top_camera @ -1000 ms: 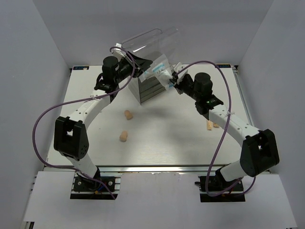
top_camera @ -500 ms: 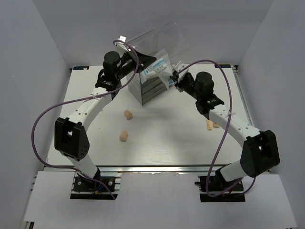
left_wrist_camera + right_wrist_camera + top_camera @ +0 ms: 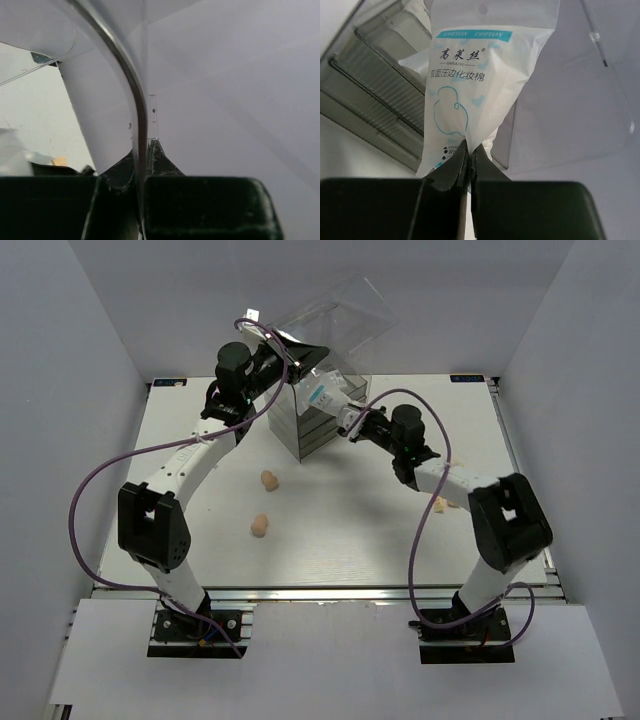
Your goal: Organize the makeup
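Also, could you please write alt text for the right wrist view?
The right fingers pinch the lower edge of a white sachet with blue print; behind it, a clear drawer box on the left, a clear flap on the right.

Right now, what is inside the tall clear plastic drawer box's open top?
A white sachet with blue print, in the right gripper, hangs there, covering whatever lies beneath.

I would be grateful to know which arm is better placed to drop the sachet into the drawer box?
Right: the right fingers pinch the sachet by the drawer box's open top; the left fingers hold the clear lid up.
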Action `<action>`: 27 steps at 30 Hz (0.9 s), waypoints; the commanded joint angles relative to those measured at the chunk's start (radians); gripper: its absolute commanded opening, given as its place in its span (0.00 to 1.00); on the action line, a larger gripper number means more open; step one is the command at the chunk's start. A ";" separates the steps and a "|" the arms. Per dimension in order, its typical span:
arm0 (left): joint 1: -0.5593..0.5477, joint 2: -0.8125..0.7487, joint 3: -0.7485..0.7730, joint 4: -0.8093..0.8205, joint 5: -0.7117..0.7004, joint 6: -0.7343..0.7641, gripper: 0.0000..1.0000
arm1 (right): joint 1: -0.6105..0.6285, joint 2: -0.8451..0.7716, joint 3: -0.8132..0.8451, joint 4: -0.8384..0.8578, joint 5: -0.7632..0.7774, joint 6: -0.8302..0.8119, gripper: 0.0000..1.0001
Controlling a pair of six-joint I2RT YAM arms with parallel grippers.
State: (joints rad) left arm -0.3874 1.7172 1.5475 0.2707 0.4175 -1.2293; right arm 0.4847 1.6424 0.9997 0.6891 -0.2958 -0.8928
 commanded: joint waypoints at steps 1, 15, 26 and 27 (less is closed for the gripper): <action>-0.002 0.009 0.031 0.059 0.001 -0.099 0.09 | 0.002 0.107 0.114 0.191 -0.040 -0.202 0.00; -0.001 0.001 0.011 0.074 -0.003 -0.113 0.10 | 0.009 0.390 0.398 0.356 -0.097 -0.423 0.00; -0.002 -0.018 -0.010 0.062 -0.017 -0.101 0.12 | 0.012 0.507 0.491 0.340 -0.080 -0.442 0.75; -0.002 -0.019 -0.012 0.061 -0.017 -0.099 0.13 | 0.012 0.493 0.490 0.339 -0.078 -0.431 0.89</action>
State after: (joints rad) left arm -0.3836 1.7271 1.5455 0.3222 0.4049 -1.2972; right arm 0.4946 2.1708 1.4376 0.9779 -0.3840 -1.3327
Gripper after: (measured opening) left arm 0.134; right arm 0.802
